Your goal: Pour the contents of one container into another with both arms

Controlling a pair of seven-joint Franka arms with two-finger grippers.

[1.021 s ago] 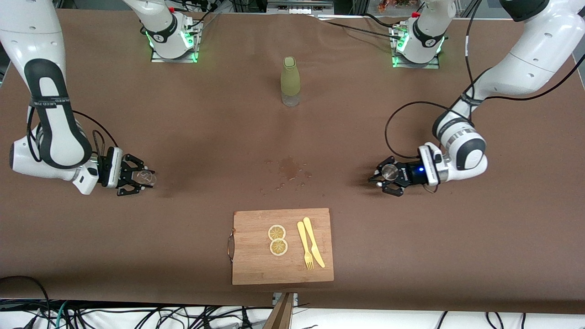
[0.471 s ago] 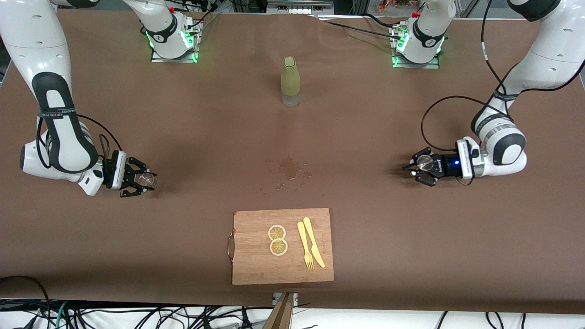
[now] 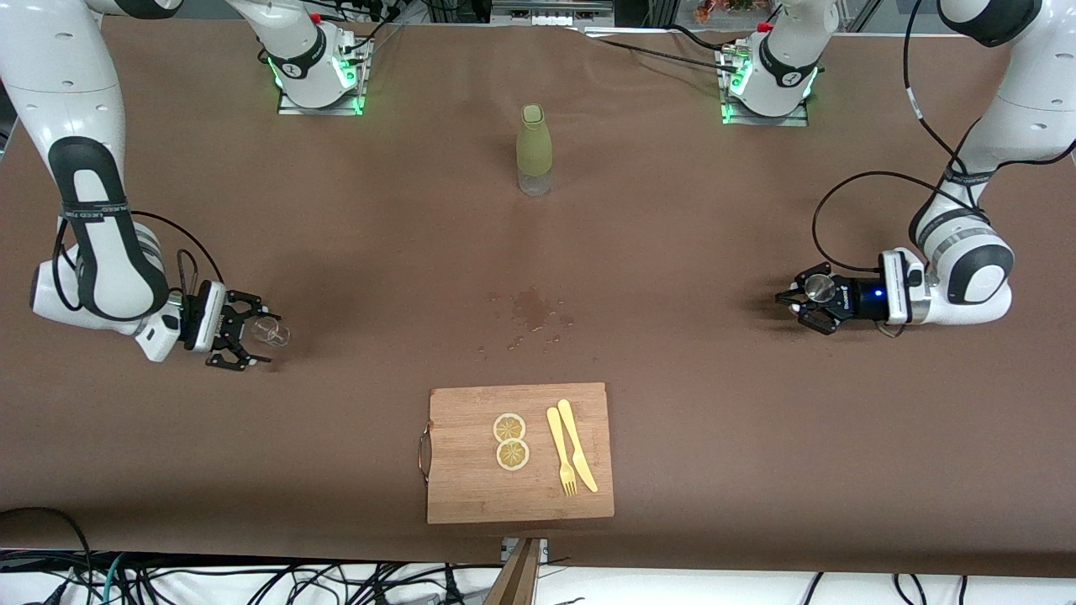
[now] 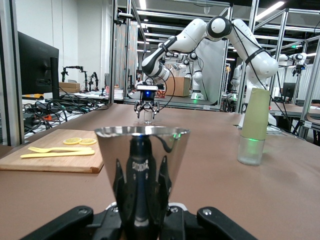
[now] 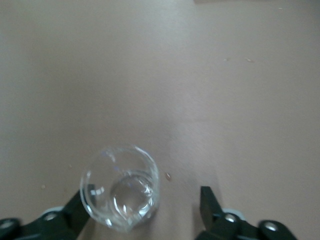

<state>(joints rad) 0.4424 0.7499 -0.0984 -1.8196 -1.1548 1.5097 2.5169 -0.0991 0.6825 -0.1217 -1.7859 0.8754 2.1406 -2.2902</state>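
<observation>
A small clear glass (image 3: 274,333) stands on the brown table near the right arm's end. My right gripper (image 3: 250,333) is open just beside it. In the right wrist view the glass (image 5: 121,187) sits between the spread fingers (image 5: 209,200), close to one of them. My left gripper (image 3: 805,301) is well above the table at the left arm's end, shut on a shiny metal cup (image 3: 820,288). That cup (image 4: 142,165) fills the middle of the left wrist view and hides the left gripper's (image 4: 142,222) fingertips. The right gripper (image 4: 146,105) shows small beyond the cup.
A pale green bottle (image 3: 534,151) stands mid-table near the bases. A wet patch (image 3: 530,311) marks the table's middle. Near the front edge lies a wooden cutting board (image 3: 471,487) with two lemon slices (image 3: 510,441) and a yellow fork and knife (image 3: 572,458).
My left gripper has carried the metal cup toward the left arm's end of the table. My right gripper has let go of the glass.
</observation>
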